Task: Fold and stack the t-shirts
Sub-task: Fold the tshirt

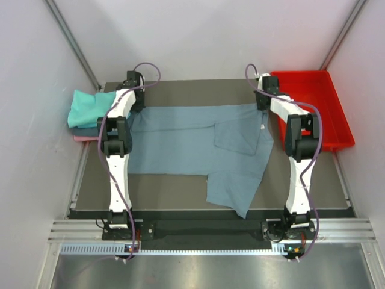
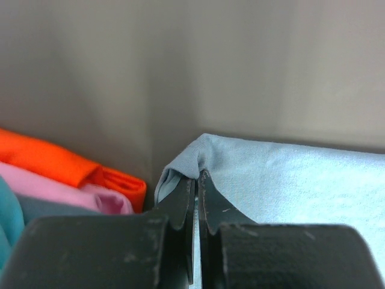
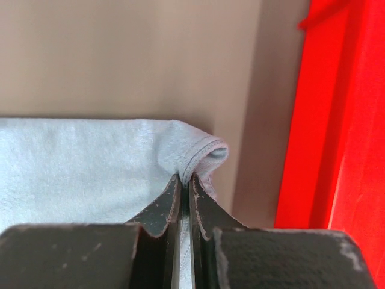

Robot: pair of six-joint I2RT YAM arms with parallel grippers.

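Note:
A dusty grey-blue t-shirt [image 1: 192, 144] lies spread on the dark table, partly folded, one flap hanging toward the near edge. My left gripper [image 1: 135, 102] is shut on its far left corner [image 2: 186, 159]. My right gripper [image 1: 262, 101] is shut on its far right hemmed corner [image 3: 201, 153]. A stack of other t-shirts [image 1: 87, 111] sits at the far left, teal on top, orange at the bottom. In the left wrist view I see orange [image 2: 54, 159], pink [image 2: 66, 192] and teal folds beside the pinched corner.
A red plastic tray [image 1: 319, 108] stands at the far right, close to my right gripper; it shows as a red wall in the right wrist view [image 3: 337, 120]. White walls enclose the table on three sides.

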